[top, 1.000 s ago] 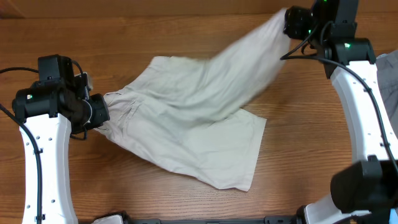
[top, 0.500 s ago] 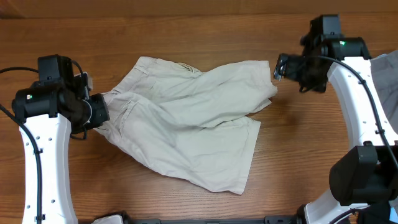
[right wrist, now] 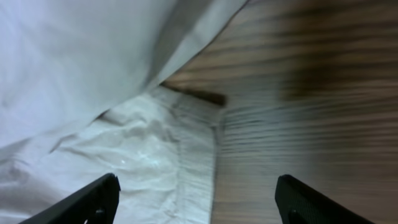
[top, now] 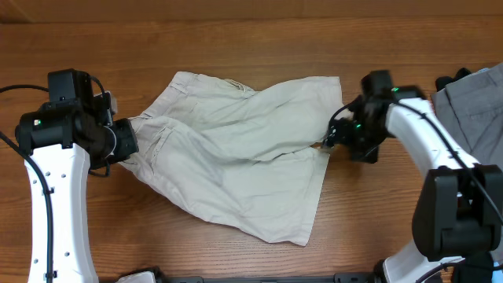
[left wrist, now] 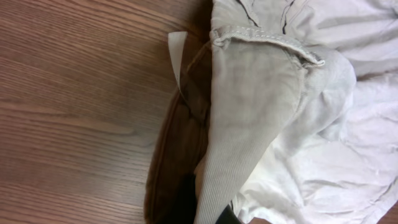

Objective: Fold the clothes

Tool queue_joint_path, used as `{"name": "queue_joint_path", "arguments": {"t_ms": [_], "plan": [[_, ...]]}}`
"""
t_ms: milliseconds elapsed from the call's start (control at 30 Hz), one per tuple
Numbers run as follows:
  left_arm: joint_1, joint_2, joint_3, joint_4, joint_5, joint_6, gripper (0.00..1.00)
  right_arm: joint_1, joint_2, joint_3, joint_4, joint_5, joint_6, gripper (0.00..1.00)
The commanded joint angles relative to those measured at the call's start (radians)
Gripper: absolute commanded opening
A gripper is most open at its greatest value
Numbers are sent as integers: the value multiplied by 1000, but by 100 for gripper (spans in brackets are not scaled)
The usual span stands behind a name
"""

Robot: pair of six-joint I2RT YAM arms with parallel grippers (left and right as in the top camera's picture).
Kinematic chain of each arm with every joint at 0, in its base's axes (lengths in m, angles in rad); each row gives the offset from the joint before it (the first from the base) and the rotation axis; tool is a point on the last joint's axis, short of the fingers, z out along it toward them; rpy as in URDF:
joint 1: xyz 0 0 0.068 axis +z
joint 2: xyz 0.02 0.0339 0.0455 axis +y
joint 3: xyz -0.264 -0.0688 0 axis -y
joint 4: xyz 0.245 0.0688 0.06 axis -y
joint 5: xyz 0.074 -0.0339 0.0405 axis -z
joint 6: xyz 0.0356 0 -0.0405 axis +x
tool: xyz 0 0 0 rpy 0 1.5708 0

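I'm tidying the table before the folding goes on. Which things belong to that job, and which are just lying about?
Job: shorts; left claw, gripping them; right claw, open beside them.
Lying about: grey garment.

Wooden table (top: 236, 31): beige shorts (top: 236, 161) spread mid-table, grey garment (top: 474, 110) at right edge.

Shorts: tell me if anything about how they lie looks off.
Yes. The shorts lie skewed: the upper leg is draped diagonally over the lower one, hems misaligned, with the waistband bunched at the left gripper.
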Motion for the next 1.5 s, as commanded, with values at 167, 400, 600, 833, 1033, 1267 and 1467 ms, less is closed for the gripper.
{"name": "queue_joint_path", "arguments": {"t_ms": [167,400,600,833,1033,1267,1467], "plan": [[3,-8,19,5,36,16,4,90,-13,-158,168,93,126,77],[3,-8,19,8,36,16,4,90,-13,-249,348,15,116,32],[3,-8,19,14,36,16,4,83,-14,-199,550,-119,89,4],[3,-8,19,77,48,40,4,0,-14,37,787,-132,112,4],[3,-8,19,125,134,47,4,-79,-14,145,813,-84,134,4],[3,-8,19,142,142,47,4,-128,-14,147,549,-137,63,100],[3,-8,19,142,142,46,4,-122,-14,109,198,-88,43,100]]}}
